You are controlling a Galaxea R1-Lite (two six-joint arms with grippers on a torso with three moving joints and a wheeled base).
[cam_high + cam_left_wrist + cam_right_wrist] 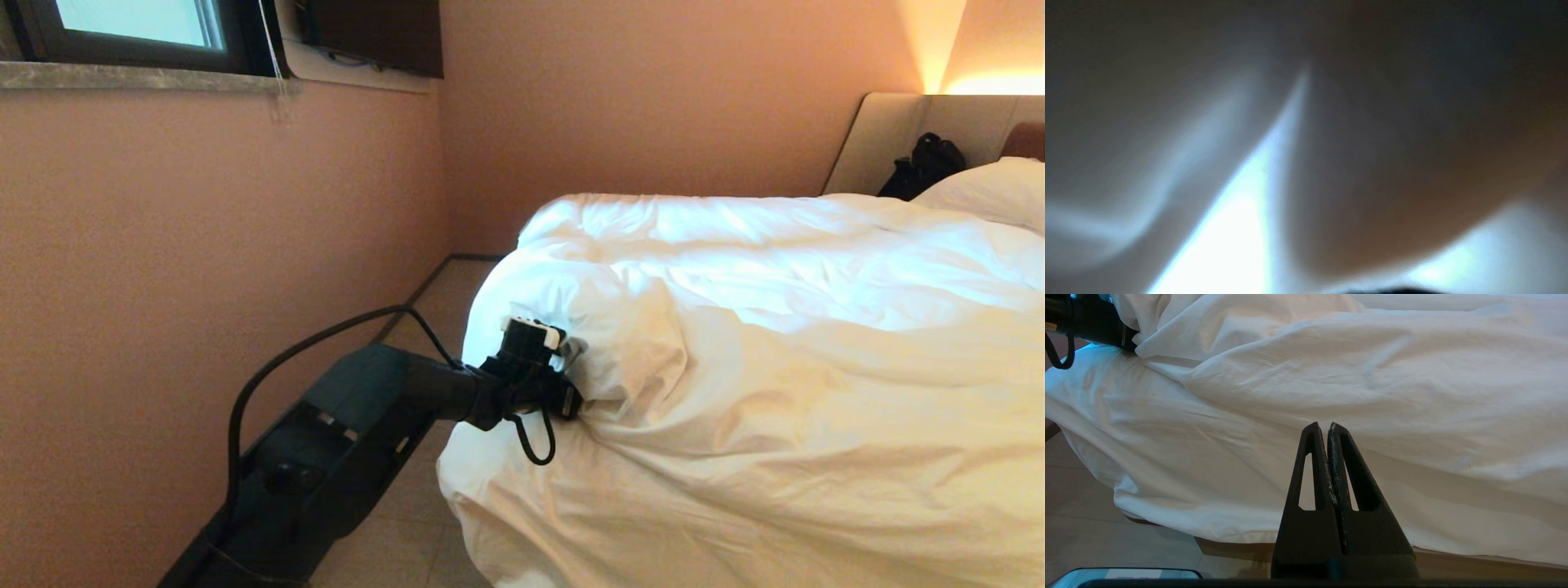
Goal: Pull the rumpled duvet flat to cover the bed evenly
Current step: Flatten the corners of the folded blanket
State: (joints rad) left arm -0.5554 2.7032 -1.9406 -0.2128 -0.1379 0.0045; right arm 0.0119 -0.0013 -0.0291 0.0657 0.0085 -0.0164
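The white duvet [775,343] lies rumpled over the bed [1474,565], bunched in thick folds at the near left corner and hanging over the edge. My left gripper [581,377] is pushed into a puffy fold at that corner, its tip buried in the cloth. The left wrist view shows only blurred white duvet [1233,228] pressed close. My right gripper [1323,426] is held low in front of the bed's side, shut and empty, pointing at the draped duvet [1372,396]. It is out of the head view.
A pink wall [204,286] runs close along the bed's left side, leaving a narrow strip of tiled floor [424,310]. At the far end are the beige headboard [890,139], a white pillow [992,192] and a black bag [922,167].
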